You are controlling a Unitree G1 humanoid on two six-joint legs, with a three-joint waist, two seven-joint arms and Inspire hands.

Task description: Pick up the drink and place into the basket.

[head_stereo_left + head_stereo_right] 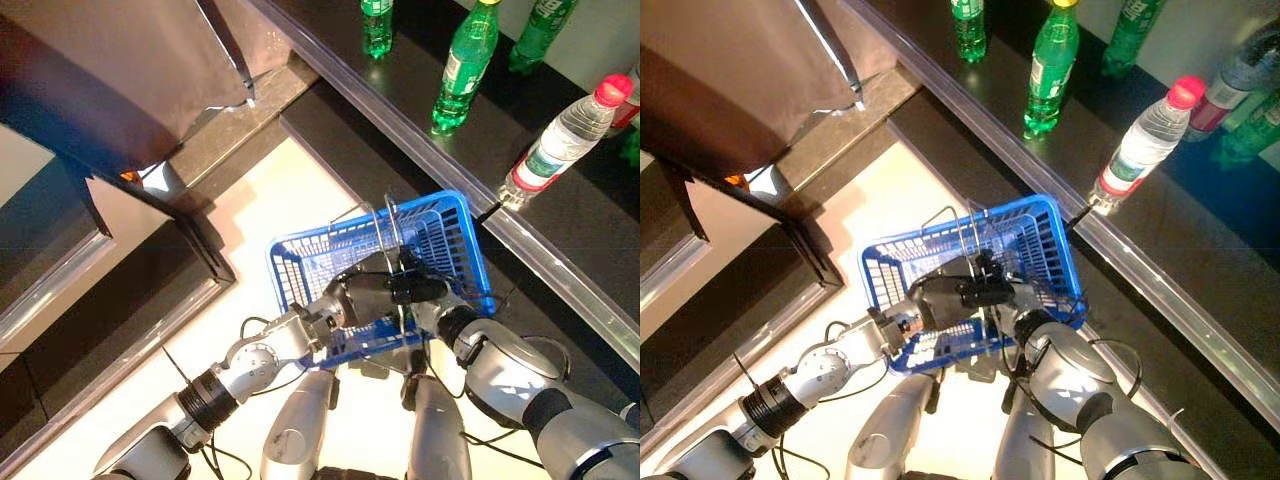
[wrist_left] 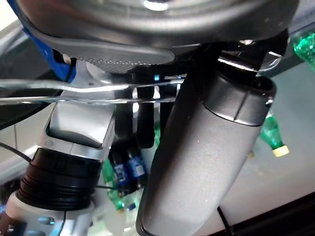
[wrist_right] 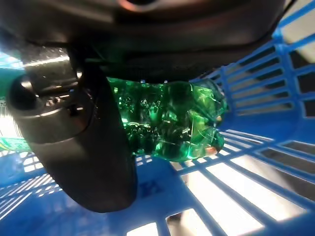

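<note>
A blue plastic basket (image 1: 300,258) with chrome wire handles (image 1: 388,222) hangs above the floor in front of me. My left hand (image 1: 358,297) is over its middle, fingers curled at the wire handle (image 2: 98,88). My right hand (image 1: 425,290) reaches down inside the basket. The right wrist view shows a green drink bottle (image 3: 172,118) lying low over the blue basket's floor (image 3: 231,196), with my right hand's thumb (image 3: 83,147) and fingers curled round it. In the eye views my hands hide the bottle.
A dark shelf with a metal edge (image 1: 560,270) runs along the right. On it stand green bottles (image 1: 463,65), (image 1: 377,25) and a clear water bottle with a red cap (image 1: 565,140). A brown cabinet (image 1: 110,70) fills the upper left.
</note>
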